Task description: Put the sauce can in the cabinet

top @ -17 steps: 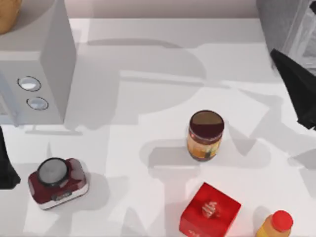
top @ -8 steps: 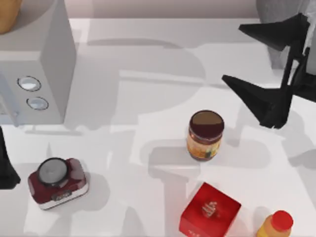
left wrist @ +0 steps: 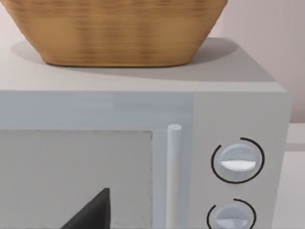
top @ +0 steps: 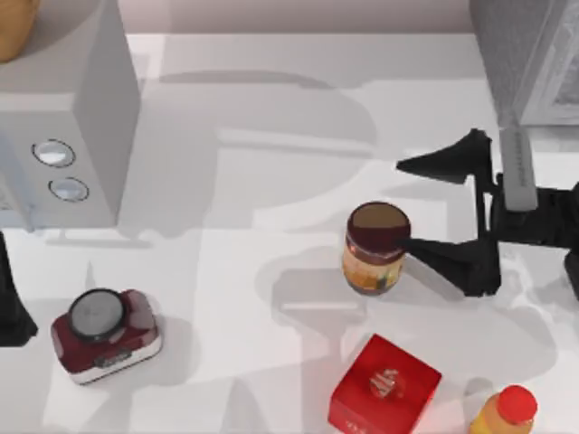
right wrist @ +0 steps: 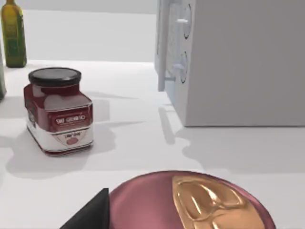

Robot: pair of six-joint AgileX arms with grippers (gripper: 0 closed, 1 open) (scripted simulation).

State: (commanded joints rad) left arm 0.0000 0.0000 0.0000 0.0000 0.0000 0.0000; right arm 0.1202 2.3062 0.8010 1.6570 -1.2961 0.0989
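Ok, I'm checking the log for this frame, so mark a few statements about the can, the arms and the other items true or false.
1. The right gripper is open beside the sauce can. True.
2. The sauce can lies on its side. False: it stands upright on the table.
3. A red box sits nearer the top view's bottom edge than the can. True.
4. The sauce can is inside the cabinet. False: it is out on the table.
5. The left arm holds the jam jar. False: it is beside it.
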